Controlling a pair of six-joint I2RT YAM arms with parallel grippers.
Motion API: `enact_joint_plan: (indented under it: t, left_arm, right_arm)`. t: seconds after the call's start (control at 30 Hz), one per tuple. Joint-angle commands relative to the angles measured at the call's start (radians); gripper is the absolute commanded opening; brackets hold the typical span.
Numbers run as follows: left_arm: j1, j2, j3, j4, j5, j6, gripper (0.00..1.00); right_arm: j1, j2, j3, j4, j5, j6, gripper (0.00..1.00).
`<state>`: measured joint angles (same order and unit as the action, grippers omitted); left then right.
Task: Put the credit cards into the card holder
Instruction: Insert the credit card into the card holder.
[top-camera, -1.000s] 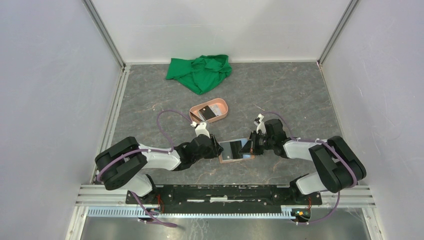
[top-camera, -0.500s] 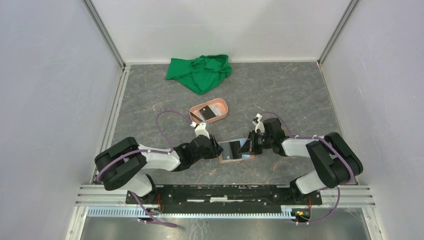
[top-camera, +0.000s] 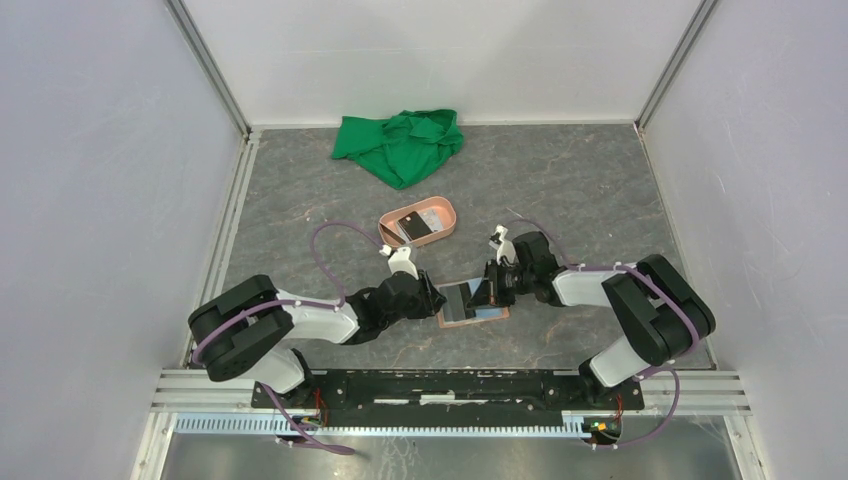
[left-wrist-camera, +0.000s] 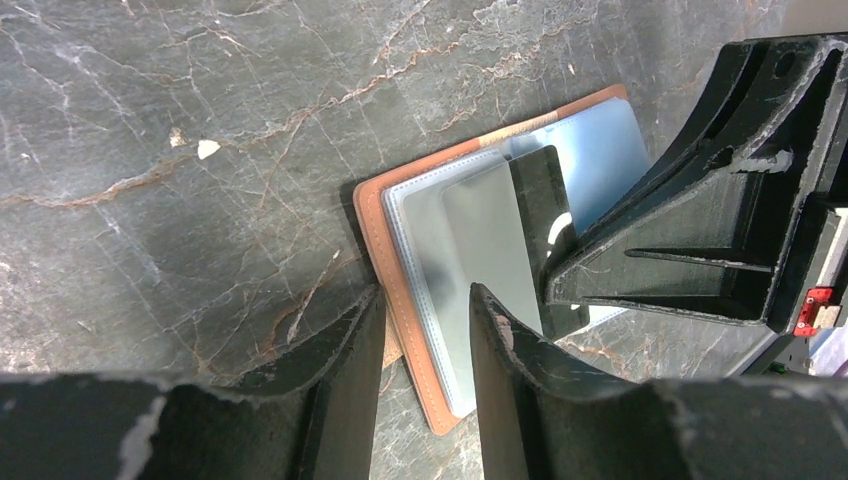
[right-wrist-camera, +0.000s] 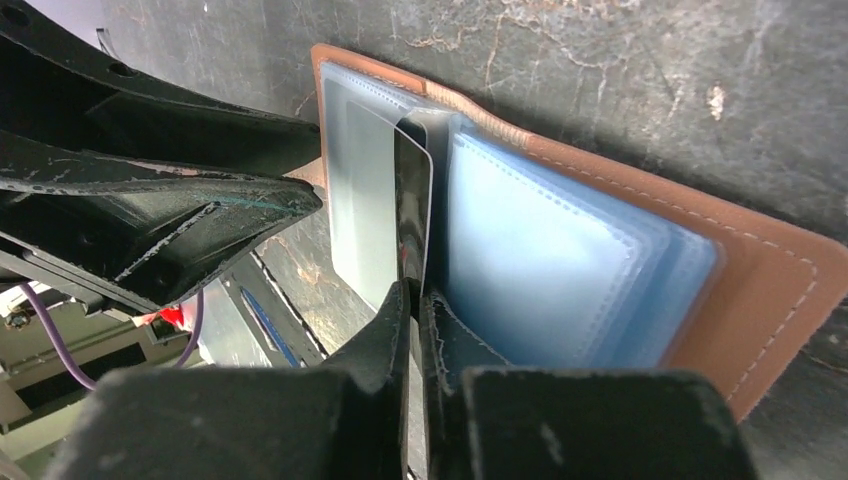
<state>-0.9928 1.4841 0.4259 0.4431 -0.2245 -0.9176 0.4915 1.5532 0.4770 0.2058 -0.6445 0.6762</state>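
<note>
Card holder (right-wrist-camera: 770, 270) lies open on tabletop (top-camera: 560, 190) btwn both hands. Tan-brown leather outside w/ stitched edge, clear plastic sleeves inside, pale blue on the half nearer the right arm. Right hand (right-wrist-camera: 413, 295) clenched on a black card (right-wrist-camera: 412, 190), which stands on edge at the holder's middle, among the sleeves. Left hand (left-wrist-camera: 425, 295) released, fingers apart astride holder's outer edge; can't tell if touching. More dark cards (top-camera: 420, 228) in pink tray (top-camera: 447, 214) farther back, apart from holder.
</note>
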Motion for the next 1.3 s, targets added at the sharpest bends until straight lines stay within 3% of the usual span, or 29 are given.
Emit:
enact_joint_plan:
  t: [0.0,0.13,0.43,0.9,1.27]
  left_arm:
    - [-0.018,-0.014,-0.036,-0.029,0.046,-0.009,0.44]
    - [-0.018,-0.035,-0.044,-0.029,0.039,-0.012,0.44]
    - [-0.018,-0.078,-0.059,-0.03,0.029,-0.006,0.44]
    - [-0.018,-0.109,-0.064,-0.031,0.026,0.001,0.45]
    - [-0.018,-0.123,-0.078,-0.02,0.018,-0.005,0.45]
  right_arm:
    - [0.022,0.033,0.01,-0.091,0.042,-0.103,0.11]
    - [0.023,0.018,0.047,-0.118,0.046,-0.186,0.27]
    - [0.027,-0.03,0.115,-0.203,0.09,-0.369,0.47]
    - [0.167,-0.054,0.2,-0.332,0.236,-0.61,0.47]
    - [0.292,0.007,0.327,-0.46,0.267,-0.8,0.59]
